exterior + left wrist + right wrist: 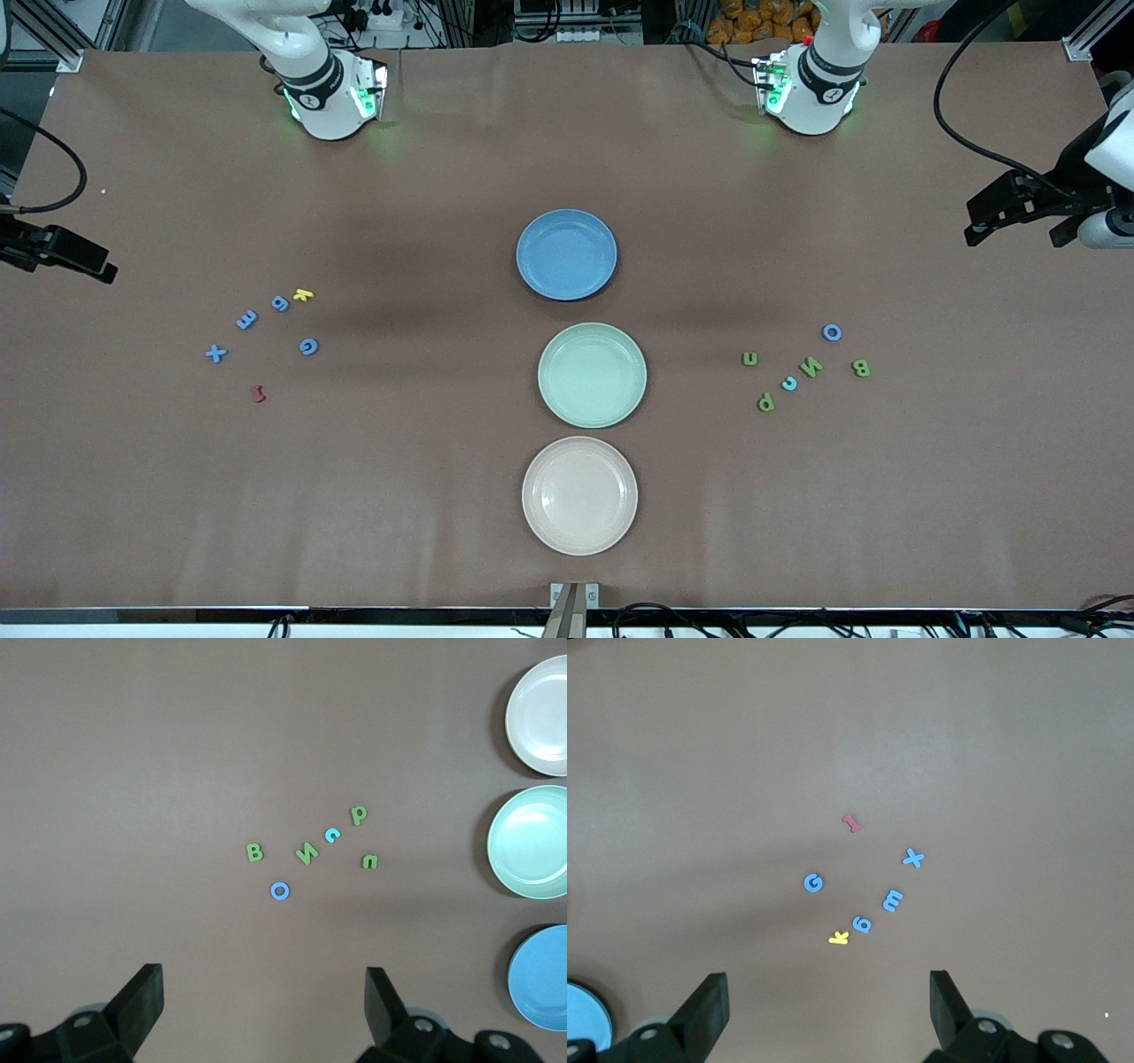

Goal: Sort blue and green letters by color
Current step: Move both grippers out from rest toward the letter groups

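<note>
At each end of the table lies one cluster: the green letters [811,368] with a blue O [831,332] under the open left gripper [264,1005], the blue letters [247,320] under the open right gripper [828,1005]; plates sit midway, so each arm serves its own cluster.

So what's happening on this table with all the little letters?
Nothing has been picked up yet. Two robot arms wait at the table's ends, the left tool and the right tool both open and holding nothing. Blue letters lie toward the right arm's end with a yellow letter and a red letter; green letters and a blue O lie toward the left arm's. The blue plate, green plate and pale plate hold no letters.
</note>
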